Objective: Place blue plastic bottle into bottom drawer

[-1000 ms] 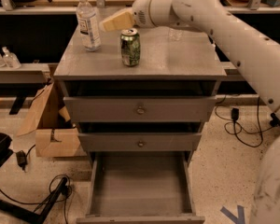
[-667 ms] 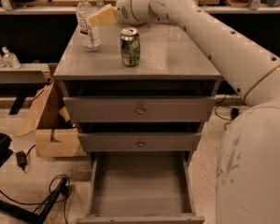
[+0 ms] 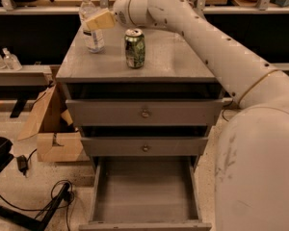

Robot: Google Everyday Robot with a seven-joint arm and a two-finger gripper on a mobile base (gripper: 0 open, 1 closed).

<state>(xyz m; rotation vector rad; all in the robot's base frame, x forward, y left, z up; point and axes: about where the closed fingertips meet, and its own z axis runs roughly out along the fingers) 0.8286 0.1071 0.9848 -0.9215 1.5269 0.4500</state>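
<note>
The blue plastic bottle (image 3: pixel 95 38), clear with a white cap and a pale label, stands upright at the back left of the grey cabinet top (image 3: pixel 173 64). My gripper (image 3: pixel 95 20) is at the bottle's upper part, its tan tip overlapping the bottle from the right. My arm reaches in from the right over the cabinet. A green can (image 3: pixel 135 48) stands to the right of the bottle, apart from it. The bottom drawer (image 3: pixel 144 191) is pulled out below and holds nothing.
The two upper drawers (image 3: pixel 144 113) with round knobs are closed. A cardboard box (image 3: pixel 55 141) leans left of the cabinet, with cables (image 3: pixel 48 201) on the floor. Small clear bottles (image 3: pixel 5 59) sit on a shelf at far left. My own body (image 3: pixel 260 177) fills the lower right.
My gripper has moved left across the cabinet top, from above the green can to the blue plastic bottle. The bottle and can have not moved.
</note>
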